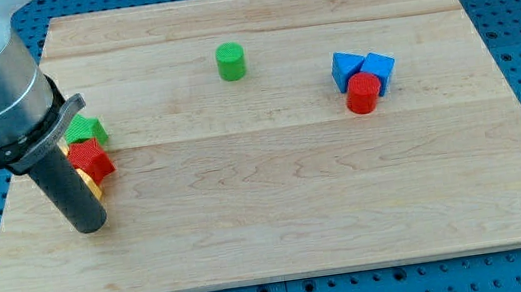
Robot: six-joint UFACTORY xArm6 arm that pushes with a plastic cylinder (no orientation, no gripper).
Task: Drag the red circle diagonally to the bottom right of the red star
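Observation:
The red circle (pixel 364 93) is a short red cylinder at the view's right, touching two blue blocks (pixel 348 68) (pixel 380 69) just above it. The red star (pixel 93 161) lies at the view's left, partly hidden behind my rod, with a green block (pixel 88 130) above it and a yellow block (pixel 93 187) peeking out below it. My tip (pixel 91 227) rests on the board just below the red star and the yellow block, far to the left of the red circle.
A green cylinder (pixel 230 61) stands alone near the view's top centre. The wooden board (pixel 280 214) lies on a blue perforated table; its edges run close to the view's bottom and sides. The arm's large grey body fills the top left corner.

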